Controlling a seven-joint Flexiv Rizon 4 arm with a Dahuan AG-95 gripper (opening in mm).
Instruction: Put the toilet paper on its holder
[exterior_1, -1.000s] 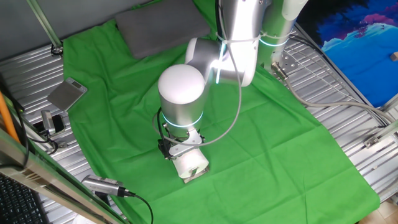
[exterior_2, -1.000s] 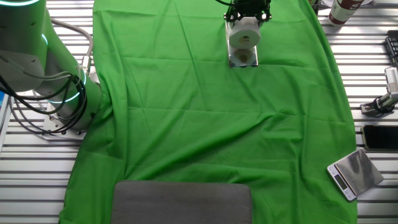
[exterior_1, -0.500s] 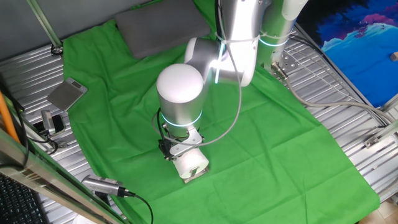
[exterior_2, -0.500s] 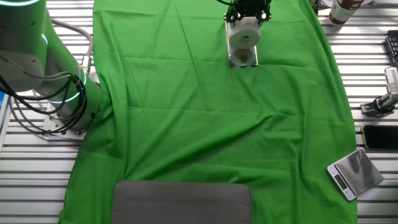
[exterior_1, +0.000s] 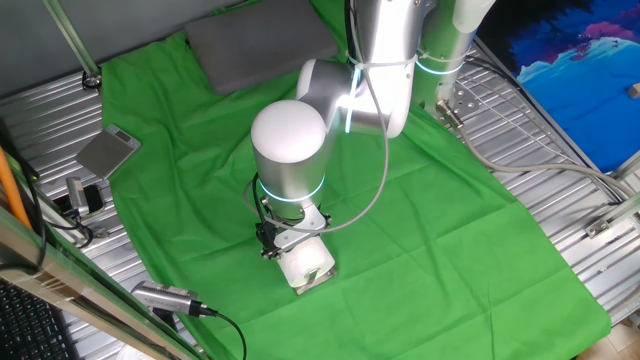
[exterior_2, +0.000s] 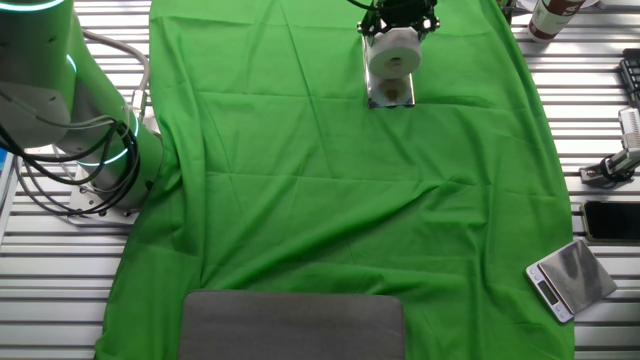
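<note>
White toilet paper (exterior_2: 392, 53) is gripped by the gripper (exterior_2: 398, 22), jaws closed on its sides. Chrome holder (exterior_2: 390, 93) is seen at its 6 o'clock, on green cloth (exterior_2: 340, 190).

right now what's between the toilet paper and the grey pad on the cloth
The chrome holder's end, then bare green cloth. In the other fixed view, the stretch from the toilet paper down to the grey pad holds the holder's end, then only wrinkled fabric.

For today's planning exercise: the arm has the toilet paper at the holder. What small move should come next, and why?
Probably a short, slow push further along the bar, with no release yet. The gripper appears closed around the toilet paper, which sits directly over the chrome holder on the green cloth; whether the roll is fully seated cannot be told.
</note>
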